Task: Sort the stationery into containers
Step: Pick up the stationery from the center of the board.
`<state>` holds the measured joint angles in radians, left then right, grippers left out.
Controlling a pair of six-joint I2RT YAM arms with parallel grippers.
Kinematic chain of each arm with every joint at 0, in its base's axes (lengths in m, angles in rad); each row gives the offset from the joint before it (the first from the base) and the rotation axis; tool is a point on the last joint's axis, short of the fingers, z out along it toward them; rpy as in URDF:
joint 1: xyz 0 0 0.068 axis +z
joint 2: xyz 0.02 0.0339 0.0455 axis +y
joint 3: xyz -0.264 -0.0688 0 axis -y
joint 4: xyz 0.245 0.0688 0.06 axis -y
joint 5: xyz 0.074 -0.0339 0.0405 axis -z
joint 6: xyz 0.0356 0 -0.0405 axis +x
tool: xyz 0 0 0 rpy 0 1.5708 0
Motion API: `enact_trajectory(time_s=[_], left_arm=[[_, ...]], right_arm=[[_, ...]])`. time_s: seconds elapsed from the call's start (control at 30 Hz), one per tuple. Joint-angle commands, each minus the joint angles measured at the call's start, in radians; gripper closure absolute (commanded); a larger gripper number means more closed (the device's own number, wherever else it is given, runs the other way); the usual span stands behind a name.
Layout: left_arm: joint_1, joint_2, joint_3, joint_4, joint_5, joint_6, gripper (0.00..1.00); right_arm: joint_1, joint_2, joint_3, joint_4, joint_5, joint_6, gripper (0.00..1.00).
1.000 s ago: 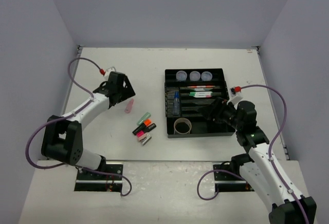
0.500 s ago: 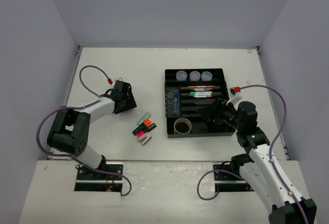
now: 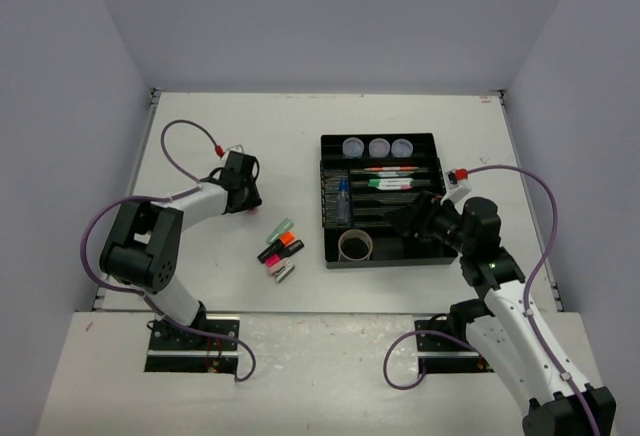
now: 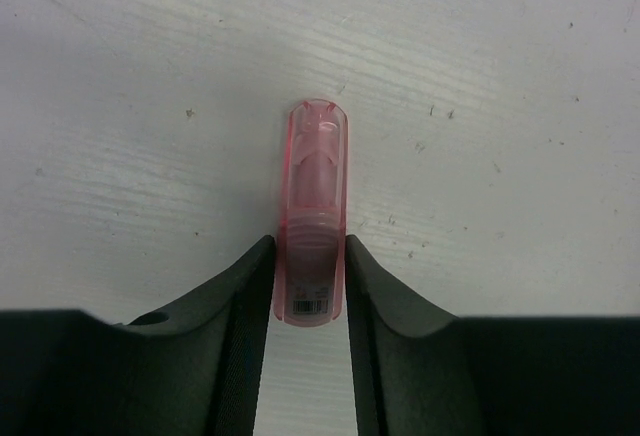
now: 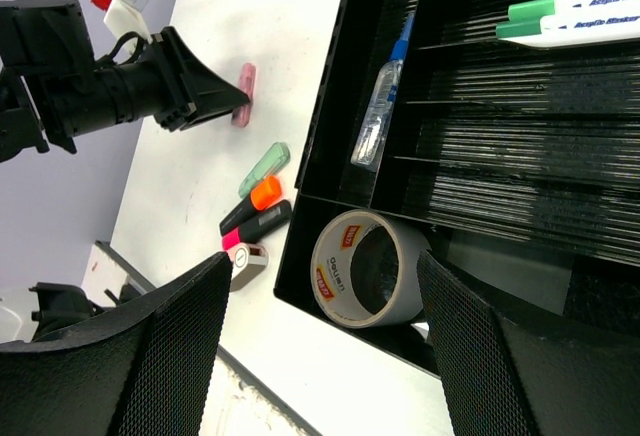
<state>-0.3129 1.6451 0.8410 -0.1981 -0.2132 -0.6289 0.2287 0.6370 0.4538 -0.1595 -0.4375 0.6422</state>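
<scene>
A pink translucent highlighter (image 4: 314, 196) lies flat on the white table, left of the black organiser tray (image 3: 325, 201). My left gripper (image 4: 309, 248) is low over it, its jaws pressed against both sides of the barrel's near end; the right wrist view shows that gripper (image 5: 235, 106) at the highlighter (image 5: 244, 94). My right gripper (image 3: 405, 218) hangs open above the tray's near right part, holding nothing, with the tan tape roll (image 5: 365, 266) below it. The tray also holds three clear tubs (image 3: 378, 147), pens (image 3: 390, 176) and a blue-capped bottle (image 3: 343, 201).
Left of the tray's near corner lie a green highlighter (image 3: 280, 228), an orange one (image 3: 290, 240), a pink-and-black one (image 3: 275, 254) and a small white block (image 3: 284, 272). Grey walls close the table at the back and both sides.
My left gripper has swung down onto the pink highlighter and its jaws have closed against it. The right arm has barely moved.
</scene>
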Motion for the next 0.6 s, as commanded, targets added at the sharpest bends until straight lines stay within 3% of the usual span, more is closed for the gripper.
enact_trajectory(time_s=[0.0, 0.33, 0.37, 0.5, 0.57], left_arm=[[-0.010, 0.070, -0.009, -0.102, -0.004, 0.048, 0.63], [-0.069, 0.106, 0.046, -0.179, -0.085, 0.054, 0.54], [-0.069, 0.102, 0.047, -0.179, -0.084, 0.055, 0.56], [-0.071, 0.084, 0.044, -0.179, -0.071, 0.061, 0.92], [-0.069, 0.064, 0.039, -0.179, -0.061, 0.060, 1.00]], right_arm=[[-0.001, 0.009, 0.021, 0.031, -0.025, -0.016, 0.23], [-0.002, 0.016, 0.019, 0.049, -0.063, 0.004, 0.23], [-0.001, 0.014, 0.019, 0.049, -0.063, 0.005, 0.23], [-0.001, 0.005, 0.019, 0.050, -0.063, 0.015, 0.23], [-0.002, 0.002, 0.017, 0.056, -0.066, 0.023, 0.23]])
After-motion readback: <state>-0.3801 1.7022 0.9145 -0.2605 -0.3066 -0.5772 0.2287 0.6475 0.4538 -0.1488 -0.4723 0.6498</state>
